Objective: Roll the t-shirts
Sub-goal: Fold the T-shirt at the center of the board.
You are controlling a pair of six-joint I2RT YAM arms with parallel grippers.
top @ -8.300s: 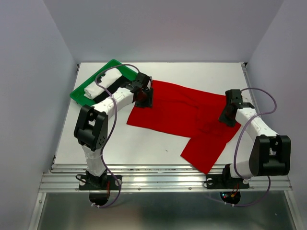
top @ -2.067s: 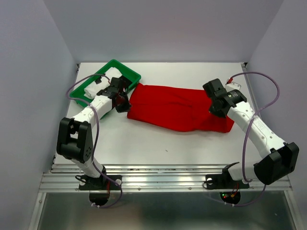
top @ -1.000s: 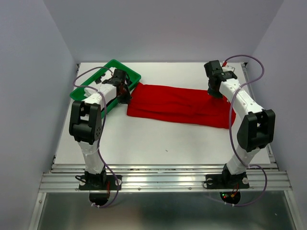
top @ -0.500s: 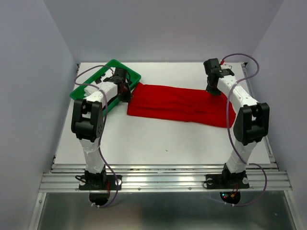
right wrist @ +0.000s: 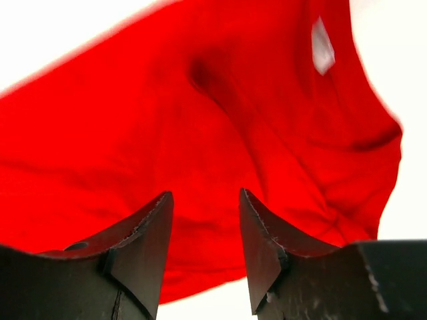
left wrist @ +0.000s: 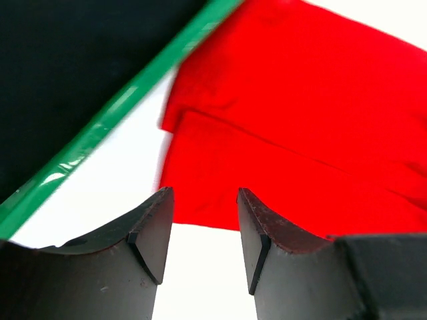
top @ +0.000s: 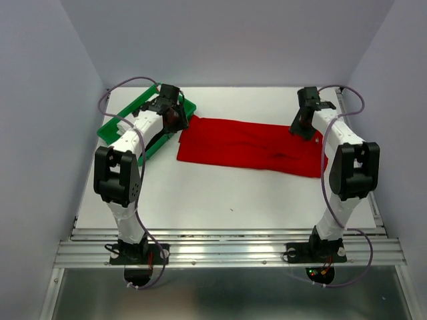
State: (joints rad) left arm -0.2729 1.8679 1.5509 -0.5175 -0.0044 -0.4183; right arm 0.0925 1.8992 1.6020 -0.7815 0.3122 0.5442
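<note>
A bright red t-shirt (top: 250, 143) lies folded into a long flat band across the middle of the table. My left gripper (top: 176, 120) hovers at its left end beside the tray. In the left wrist view this gripper (left wrist: 203, 195) is open, with only white table and the red t-shirt's (left wrist: 300, 120) near edge under the gap. My right gripper (top: 299, 128) hangs over the band's far right corner. In the right wrist view it (right wrist: 203, 197) is also open and empty above the rumpled red cloth (right wrist: 220, 113).
A green plastic tray (top: 133, 109) sits at the back left, mostly covered by my left arm. Its rim (left wrist: 100, 143) runs diagonally past the left fingers, with something black (left wrist: 73, 73) inside. Grey walls enclose the table on three sides.
The right gripper has opened a little more, and neither gripper holds the red t-shirt's far edge. The right gripper has shifted toward the back, the left one slightly toward the back. The shirt lies still.
</note>
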